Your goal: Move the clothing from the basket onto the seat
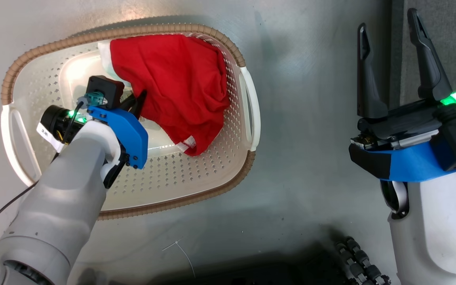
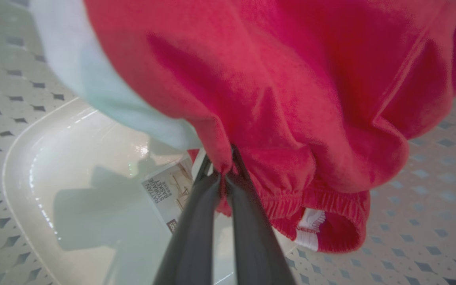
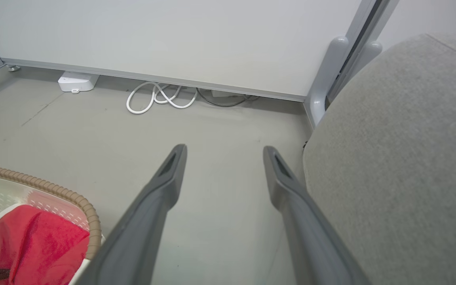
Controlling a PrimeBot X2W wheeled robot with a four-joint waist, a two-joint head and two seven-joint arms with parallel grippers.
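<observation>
A bright red garment (image 1: 176, 87) with white trim is bunched in the far right part of the cream basket (image 1: 196, 170). My left gripper (image 1: 137, 103) reaches down inside the basket, its fingers pinched together on a fold of the red fabric (image 2: 275, 103), which is lifted off the basket floor (image 2: 77, 186). An elastic cuff with a white label hangs below the fold. My right gripper (image 1: 392, 29) is open over the floor, right of the basket, with nothing between its fingers (image 3: 164, 178). The grey seat (image 3: 402, 158) lies just right of that gripper.
A sticker (image 2: 168, 190) lies on the basket bottom behind my left fingers. White cables (image 3: 158, 97) and a small white box (image 3: 77, 81) lie along the far wall. A pale post (image 3: 331, 75) stands at the seat's corner. Bare grey floor (image 3: 220, 130) separates basket and seat.
</observation>
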